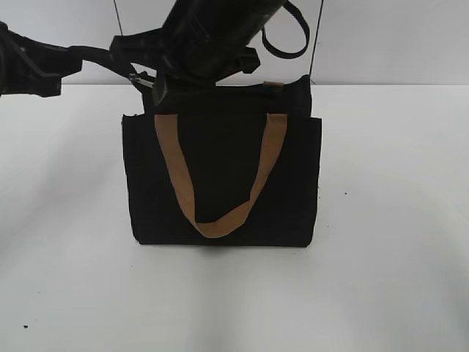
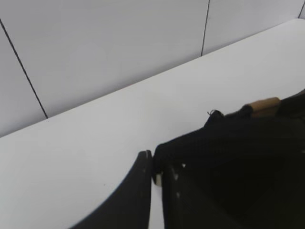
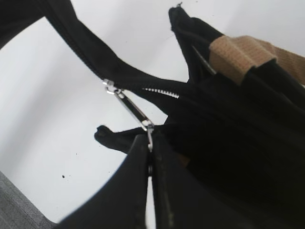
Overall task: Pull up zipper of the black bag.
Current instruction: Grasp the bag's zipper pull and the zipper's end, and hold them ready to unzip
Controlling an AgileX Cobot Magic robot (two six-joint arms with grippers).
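The black bag (image 1: pixel 220 183) stands upright mid-table, its tan handle (image 1: pixel 220 220) hanging down the front. My left gripper (image 1: pixel 135 72) reaches in from the left and is shut on the end of the black zipper strip, out beyond the bag's top left corner; in the left wrist view its jaws (image 2: pixel 155 167) pinch the black fabric (image 2: pixel 238 157). My right gripper (image 1: pixel 157 89) comes down from above to the bag's left end. In the right wrist view its jaws (image 3: pixel 149 143) are shut on the silver pull tab (image 3: pixel 133 110) of the zipper (image 3: pixel 159 91). The slider (image 3: pixel 109 86) sits at the taut end of the zipper line.
The white table (image 1: pixel 396 279) surrounds the bag. A white panelled wall (image 2: pixel 119 43) runs behind it. A dark cable loop (image 1: pixel 293 40) hangs from the right arm above the bag's back right. A tan strap end (image 3: pixel 238 55) lies beside the zipper.
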